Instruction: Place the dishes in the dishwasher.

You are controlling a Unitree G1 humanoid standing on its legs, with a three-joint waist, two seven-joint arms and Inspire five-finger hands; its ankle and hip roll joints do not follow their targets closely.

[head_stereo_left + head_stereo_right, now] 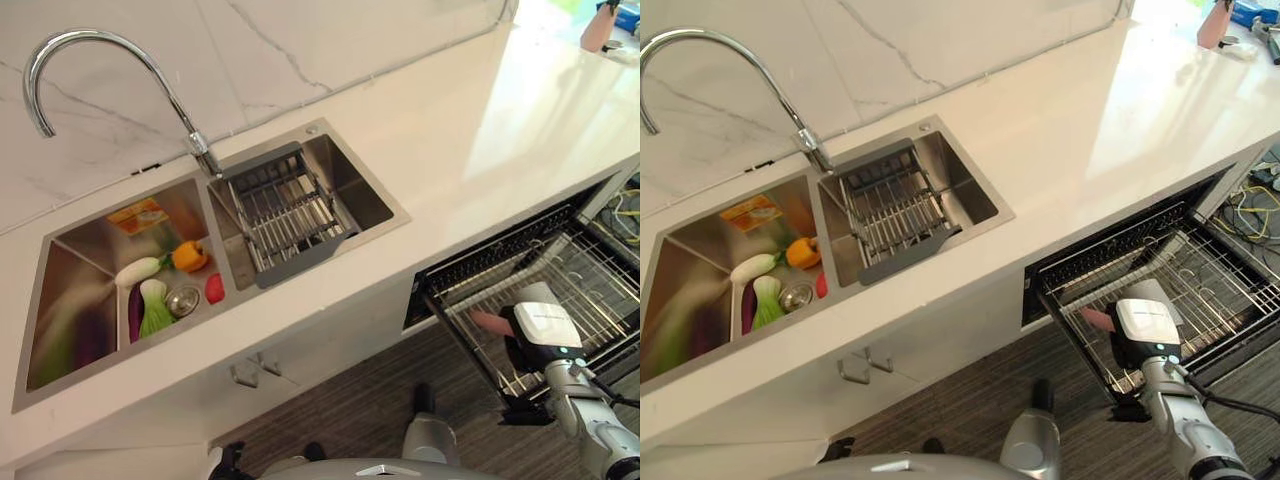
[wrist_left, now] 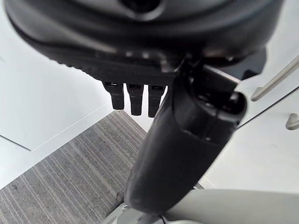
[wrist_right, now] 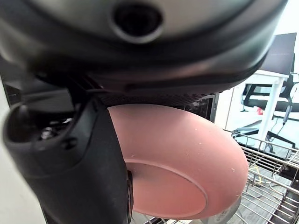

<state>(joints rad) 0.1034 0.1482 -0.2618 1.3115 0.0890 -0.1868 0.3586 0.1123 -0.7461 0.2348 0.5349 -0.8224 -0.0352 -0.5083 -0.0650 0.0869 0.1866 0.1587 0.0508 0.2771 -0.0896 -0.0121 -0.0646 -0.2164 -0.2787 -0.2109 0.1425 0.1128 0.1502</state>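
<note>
- While the white stone counter (image 1: 470,130) fills the scene from nine to two o'clock, the pulled-out wire dishwasher rack (image 1: 590,275) juts into the floor aisle at four o'clock.
- Steel double sink (image 1: 330,165) at ten o'clock holds a wire drainer (image 1: 285,215) and vegetables (image 1: 160,285).
- Right hand (image 1: 1145,330) hovers over the rack's front rail, thumb clamped on a round pink plate (image 3: 187,158).
- Left hand (image 2: 135,100) hangs by the floor, fingers straight and apart.
- Risk: the plate's rim could catch a rack wire and tip out, as the grip looks shallow.
- Open room lies deeper in the rack, toward three o'clock.
</note>
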